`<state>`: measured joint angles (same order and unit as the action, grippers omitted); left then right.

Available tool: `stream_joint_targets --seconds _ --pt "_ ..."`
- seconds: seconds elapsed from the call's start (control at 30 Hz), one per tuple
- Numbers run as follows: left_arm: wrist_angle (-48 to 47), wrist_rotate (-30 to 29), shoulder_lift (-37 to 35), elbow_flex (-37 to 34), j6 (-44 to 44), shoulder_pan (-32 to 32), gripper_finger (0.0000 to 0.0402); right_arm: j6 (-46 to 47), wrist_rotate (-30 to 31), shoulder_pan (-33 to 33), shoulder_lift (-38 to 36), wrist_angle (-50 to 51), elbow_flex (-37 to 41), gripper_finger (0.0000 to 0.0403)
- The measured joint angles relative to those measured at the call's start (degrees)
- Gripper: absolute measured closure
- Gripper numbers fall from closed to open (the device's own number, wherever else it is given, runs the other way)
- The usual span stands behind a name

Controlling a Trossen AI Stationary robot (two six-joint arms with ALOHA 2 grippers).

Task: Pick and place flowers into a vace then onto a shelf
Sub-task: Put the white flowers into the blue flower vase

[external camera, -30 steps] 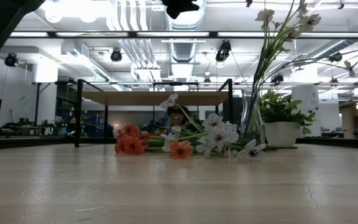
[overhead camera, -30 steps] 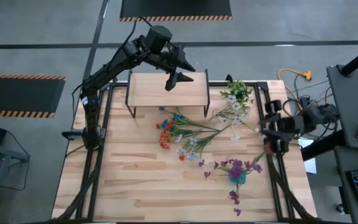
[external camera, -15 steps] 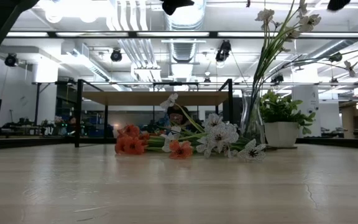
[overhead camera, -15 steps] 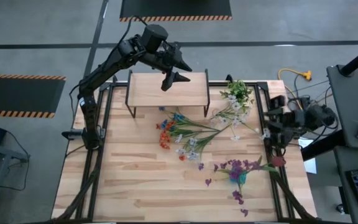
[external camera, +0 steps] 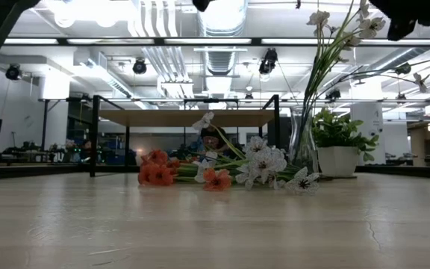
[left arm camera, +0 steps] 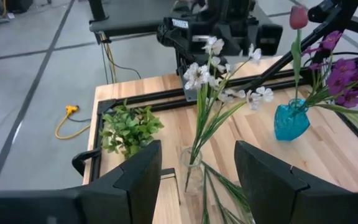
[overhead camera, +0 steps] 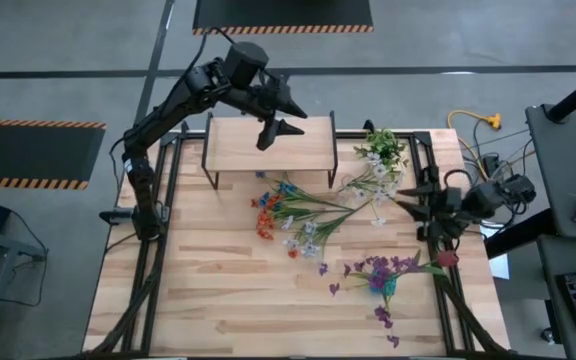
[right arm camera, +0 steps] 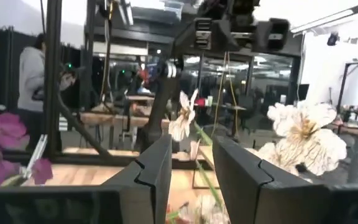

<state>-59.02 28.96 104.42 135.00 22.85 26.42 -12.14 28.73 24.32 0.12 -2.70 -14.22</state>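
Loose flowers (overhead camera: 303, 215) with orange, blue and white blooms lie on their sides on the table in front of the shelf (overhead camera: 268, 145). A clear vase (left arm camera: 191, 169) holds white flowers (left arm camera: 207, 68). A teal vase (left arm camera: 291, 121) holds purple flowers and one dark red bloom (overhead camera: 446, 258). My left gripper (overhead camera: 278, 122) hangs open above the shelf, with nothing between its fingers (left arm camera: 196, 149). My right gripper (overhead camera: 418, 205) is at the table's right edge, mostly closed, its fingers roughly level and pointing toward the table's left.
A leafy potted plant (overhead camera: 381, 145) stands at the far right, beside the shelf. Purple petals (overhead camera: 378, 318) lie near the teal vase. The near left part of the tabletop (overhead camera: 188, 290) is bare wood. A person (right arm camera: 33, 74) stands in the room beyond the table.
My right gripper has sunk at the table's right edge and tipped its fingers upward, coming into the top of the low view; the dark red bloom now shows beside it. My left gripper has drifted slightly toward the table's left above the shelf, still open.
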Motion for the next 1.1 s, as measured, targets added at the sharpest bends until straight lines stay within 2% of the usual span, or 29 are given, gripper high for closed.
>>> stream_joint_targets --seconds 0.1,0.27,0.43,0.57,0.67,0.77,0.97,1.1 --pt "-1.64 -2.75 -2.15 0.0 -0.28 -1.39 0.0215 0.13 -0.04 0.0 -0.04 -1.05 0.32 0.0294" --pt "-10.99 -8.0 -6.3 0.0 -2.05 -3.67 0.0215 0.09 -0.04 0.01 0.0 -0.46 0.62 0.0294" --pt "-13.04 -17.6 -10.29 -1.74 -5.18 -7.56 0.0215 0.11 -0.04 0.02 0.02 -0.11 -0.09 0.0294" --pt "-12.79 -26.21 -15.29 -8.7 -8.42 -10.65 0.0215 -0.22 -0.04 0.0 -0.02 -0.44 -0.66 0.0294" --pt "-7.0 -29.87 -21.66 -19.84 -10.25 -12.82 0.0215 -1.07 -0.05 0.0 0.04 0.05 -0.97 0.0294" --pt "1.89 -32.11 -30.68 -34.9 -11.16 -14.27 0.0215 -1.38 -0.09 0.0 0.09 0.6 -1.79 0.0294" --pt "31.82 -33.84 -49.95 -66.02 -11.43 -14.15 0.0215 -1.35 -0.1 0.0 0.11 3.54 -3.16 0.0294" --pt "50.43 -33.53 -58.34 -86.08 -10.27 -14.42 0.0215 -1.36 -0.13 0.02 0.66 4.04 -3.43 0.0294"
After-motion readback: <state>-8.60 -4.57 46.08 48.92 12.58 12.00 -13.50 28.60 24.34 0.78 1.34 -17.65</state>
